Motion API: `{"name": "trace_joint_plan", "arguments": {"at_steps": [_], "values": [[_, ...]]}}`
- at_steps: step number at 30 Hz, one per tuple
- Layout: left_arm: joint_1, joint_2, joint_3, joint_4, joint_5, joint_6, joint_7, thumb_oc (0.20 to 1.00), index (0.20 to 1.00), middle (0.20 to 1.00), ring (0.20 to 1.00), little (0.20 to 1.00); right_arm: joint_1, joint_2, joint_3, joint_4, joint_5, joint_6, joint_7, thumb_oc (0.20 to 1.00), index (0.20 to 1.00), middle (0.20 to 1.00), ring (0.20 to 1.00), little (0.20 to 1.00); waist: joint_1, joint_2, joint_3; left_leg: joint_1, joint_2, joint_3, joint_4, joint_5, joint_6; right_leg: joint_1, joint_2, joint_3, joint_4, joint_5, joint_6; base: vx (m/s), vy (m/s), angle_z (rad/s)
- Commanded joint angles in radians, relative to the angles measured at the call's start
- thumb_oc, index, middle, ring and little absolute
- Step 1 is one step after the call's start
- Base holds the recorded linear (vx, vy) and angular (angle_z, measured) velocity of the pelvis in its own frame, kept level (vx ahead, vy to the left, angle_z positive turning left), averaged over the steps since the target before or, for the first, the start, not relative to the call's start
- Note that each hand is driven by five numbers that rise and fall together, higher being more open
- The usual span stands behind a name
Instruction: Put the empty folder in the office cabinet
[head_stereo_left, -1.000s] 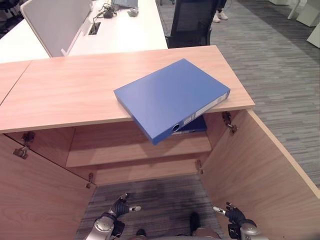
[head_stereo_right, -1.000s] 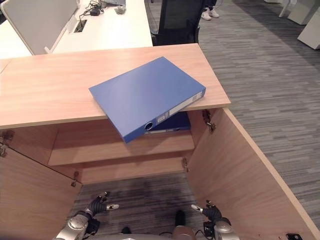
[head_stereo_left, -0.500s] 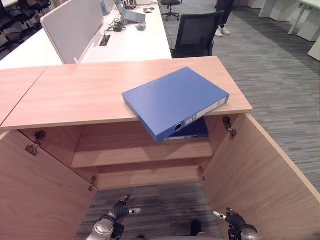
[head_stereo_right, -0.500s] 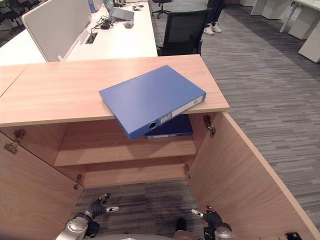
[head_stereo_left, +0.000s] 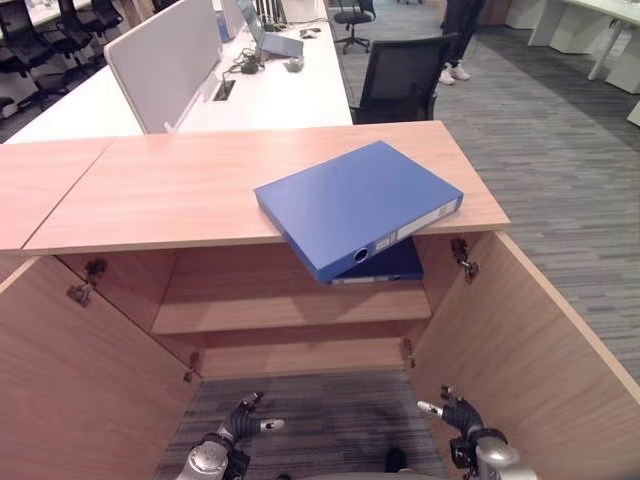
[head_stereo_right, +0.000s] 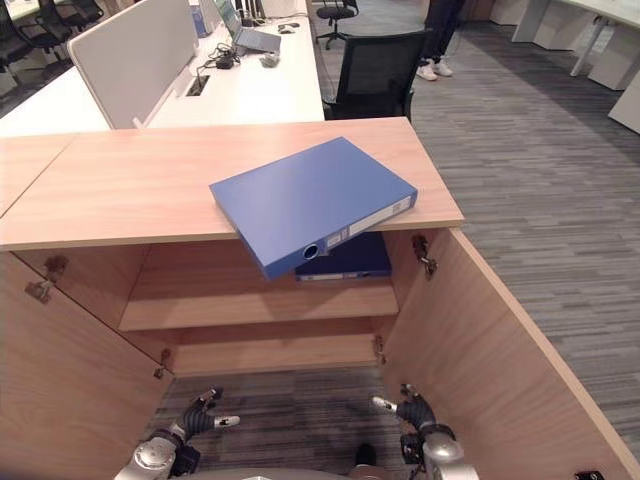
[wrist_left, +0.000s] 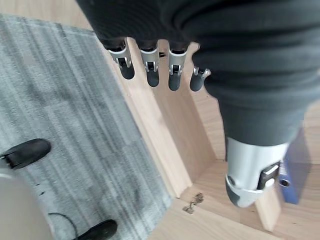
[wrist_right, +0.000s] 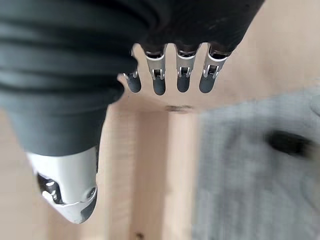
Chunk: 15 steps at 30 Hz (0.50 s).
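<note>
The flat blue cardboard folder (head_stereo_left: 355, 205) lies on the light wooden worktop (head_stereo_left: 170, 185) of the open office cabinet (head_stereo_left: 290, 300), its near corner overhanging the front edge at about 7 o'clock. Beneath it, a second dark blue folder (head_stereo_left: 385, 265) rests on the wooden upper shelf (head_stereo_left: 260, 295). Both cabinet doors stand swung out. My left hand (head_stereo_left: 243, 420) and my right hand (head_stereo_left: 455, 412) hang low over the grey carpet floor (head_stereo_left: 330, 410), well apart from the folder, fingers (wrist_left: 150, 75) relaxed and straight, holding nothing.
</note>
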Motion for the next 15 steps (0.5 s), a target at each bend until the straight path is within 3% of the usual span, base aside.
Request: {"name": "trace_joint_plan", "arguments": {"at_steps": [1, 6, 15], "values": [[-0.048, 0.044, 0.001, -0.020, 0.056, -0.052, -0.005, 1.000, 1.000, 1.000, 1.000, 1.000, -0.044, -0.069, -0.048, -0.162, -0.111, -0.095, -0.035, 1.000, 1.000, 1.000, 1.000, 1.000, 0.005, -0.051, 0.053, -0.025, -0.043, -0.012, 0.031, -0.025, 0.014, 0.075, -0.015, 0.005, 0.124, -0.175, 0.038, 0.00, 0.000, 0.00], [-0.046, 0.042, -0.001, -0.033, 0.069, -0.058, -0.008, 1.000, 1.000, 1.000, 1.000, 1.000, -0.037, -0.168, -0.126, -0.494, -0.158, -0.135, -0.021, 1.000, 1.000, 1.000, 1.000, 1.000, -0.002, -0.049, 0.056, -0.026, -0.040, -0.021, 0.047, -0.034, 0.021, 0.053, -0.018, 0.005, 0.181, -0.200, 0.037, 0.00, 0.000, 0.00], [-0.033, 0.032, 0.009, -0.028, 0.050, -0.062, -0.001, 1.000, 1.000, 1.000, 1.000, 1.000, -0.113, -0.158, -0.162, -0.832, -0.013, -0.204, 0.024, 1.000, 1.000, 1.000, 1.000, 1.000, 0.000, -0.048, 0.039, -0.019, -0.037, -0.017, 0.038, -0.030, 0.020, 0.065, -0.012, 0.002, 0.164, -0.201, 0.036, 0.00, -0.003, 0.01]]}}
